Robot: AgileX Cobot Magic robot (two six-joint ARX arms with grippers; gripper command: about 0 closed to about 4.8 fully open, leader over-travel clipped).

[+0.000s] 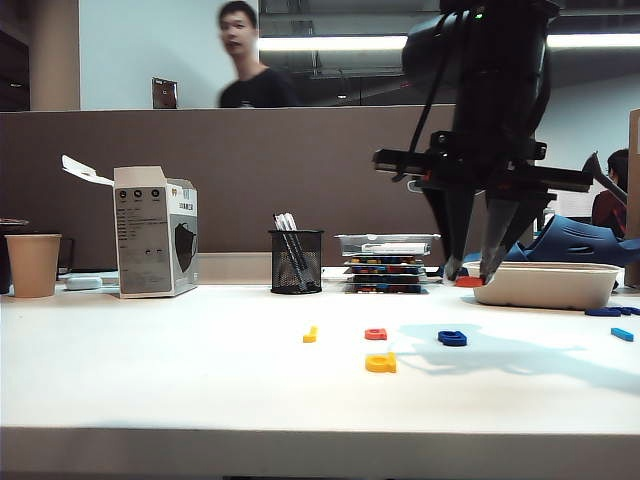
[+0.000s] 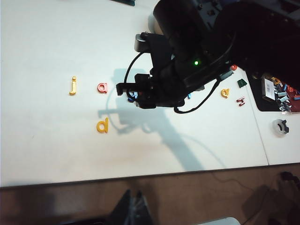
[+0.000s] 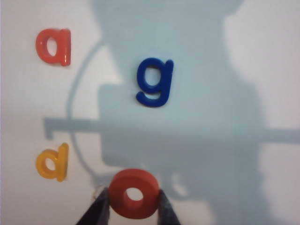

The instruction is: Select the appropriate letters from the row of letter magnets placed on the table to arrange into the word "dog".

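Red plastic ring "o" [image 3: 135, 193] sat clamped in the right gripper [image 3: 133, 208], carried above the white table [image 1: 150, 370]. Yellow "d" [image 1: 381, 363] lay placed; blue "g" [image 1: 452, 338] waited behind. Next: set "o" just beside "d". Left gripper was closed and empty.

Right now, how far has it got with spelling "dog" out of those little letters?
Partly there. The yellow d already lies apart, below the row. The right gripper holds the red o above the table. The blue g is untouched. The left gripper is closed and empty.
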